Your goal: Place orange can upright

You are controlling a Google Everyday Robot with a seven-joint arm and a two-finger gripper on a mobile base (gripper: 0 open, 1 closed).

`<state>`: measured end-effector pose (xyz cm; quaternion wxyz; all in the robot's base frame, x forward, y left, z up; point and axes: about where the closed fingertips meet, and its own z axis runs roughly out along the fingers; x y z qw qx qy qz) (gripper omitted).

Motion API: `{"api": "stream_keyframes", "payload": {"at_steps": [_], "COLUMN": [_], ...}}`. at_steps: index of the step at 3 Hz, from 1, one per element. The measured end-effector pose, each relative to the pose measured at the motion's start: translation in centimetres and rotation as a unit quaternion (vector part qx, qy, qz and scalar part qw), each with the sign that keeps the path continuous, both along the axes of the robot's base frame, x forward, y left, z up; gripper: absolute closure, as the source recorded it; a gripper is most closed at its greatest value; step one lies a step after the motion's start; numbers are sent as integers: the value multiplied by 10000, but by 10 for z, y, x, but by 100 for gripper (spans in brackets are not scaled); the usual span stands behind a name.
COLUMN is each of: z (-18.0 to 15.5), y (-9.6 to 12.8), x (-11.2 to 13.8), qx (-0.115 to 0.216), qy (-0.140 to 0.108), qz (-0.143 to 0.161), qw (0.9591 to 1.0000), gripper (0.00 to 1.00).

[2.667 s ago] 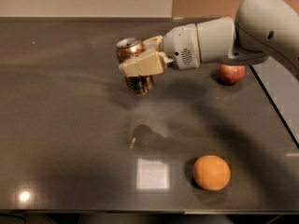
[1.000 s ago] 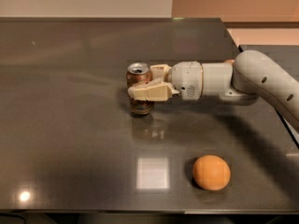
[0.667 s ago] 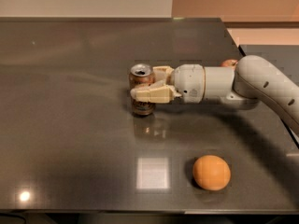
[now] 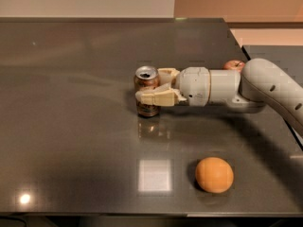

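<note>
The orange can (image 4: 146, 75) stands upright on the dark table (image 4: 71, 103), a little right of its middle; it is brownish with a silver top. My gripper (image 4: 149, 85) reaches in from the right at the end of the white arm (image 4: 265, 86). Its beige fingers sit on either side of the can: the near finger (image 4: 154, 98) lies across the can's front, and the far finger (image 4: 166, 73) is partly hidden behind it. The gripper is opening around the can.
A round orange fruit (image 4: 214, 174) lies near the table's front edge, right of centre. A red apple (image 4: 234, 65) shows behind the arm at the right. The table's right edge runs under the arm.
The can was held tilted and higher up at first; it now stands upright on the table. Over the last second the gripper and can shifted slightly right.
</note>
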<state>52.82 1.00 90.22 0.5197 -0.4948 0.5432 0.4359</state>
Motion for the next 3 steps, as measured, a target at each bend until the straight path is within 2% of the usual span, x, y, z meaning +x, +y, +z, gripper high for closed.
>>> {"api": "stream_keyframes", "payload": {"at_steps": [1,2,3], "z": [1,1,1], "y": [3,5,5], "x": [-1,-2,-2], "qx": [5,3,3], "qy": [4,0,0], "qz": [22,43,44], "qw": [10000,10000,10000], "gripper": [13,0,0]}}
